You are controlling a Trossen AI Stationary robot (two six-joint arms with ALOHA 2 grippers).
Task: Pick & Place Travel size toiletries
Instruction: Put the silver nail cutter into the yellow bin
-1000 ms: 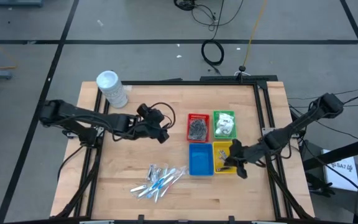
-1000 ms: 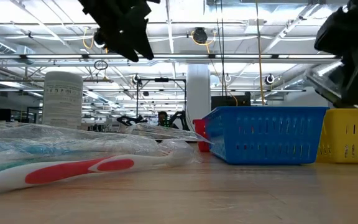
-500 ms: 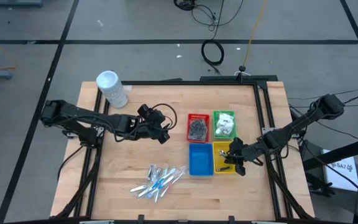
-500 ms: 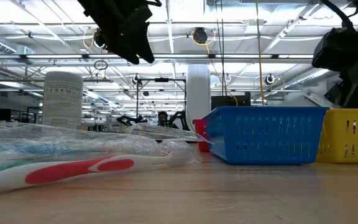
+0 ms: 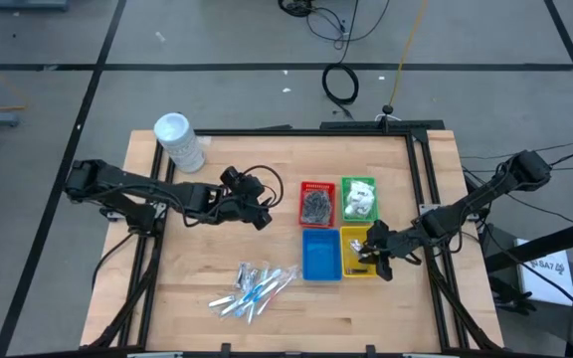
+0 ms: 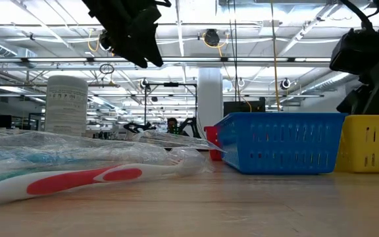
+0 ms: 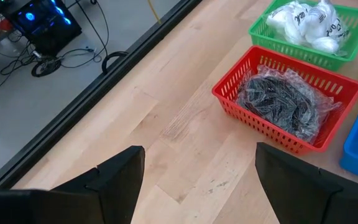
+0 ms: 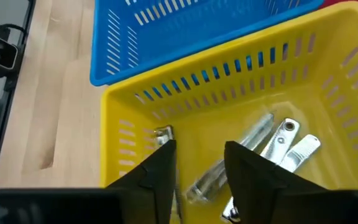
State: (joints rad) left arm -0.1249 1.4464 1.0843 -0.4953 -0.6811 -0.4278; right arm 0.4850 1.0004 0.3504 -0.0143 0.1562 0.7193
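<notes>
We are hovering our right jaws (image 8: pixel 197 174), parted and empty, over the yellow tray (image 8: pixel 129 106) holding metal clippers (image 8: pixel 278 146), while our left jaws (image 7: pixel 194 177) are waiting open and wrapped toothbrushes (image 5: pixel 255 288) are lying unsorted on the tabletop (image 5: pixel 197 259).

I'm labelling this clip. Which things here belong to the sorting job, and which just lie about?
Job: wrapped toothbrushes; dark bundles in the red tray; white packets in the green tray; metal pieces in the yellow tray; blue tray.
Lying about: white tub; floor cables.
</notes>
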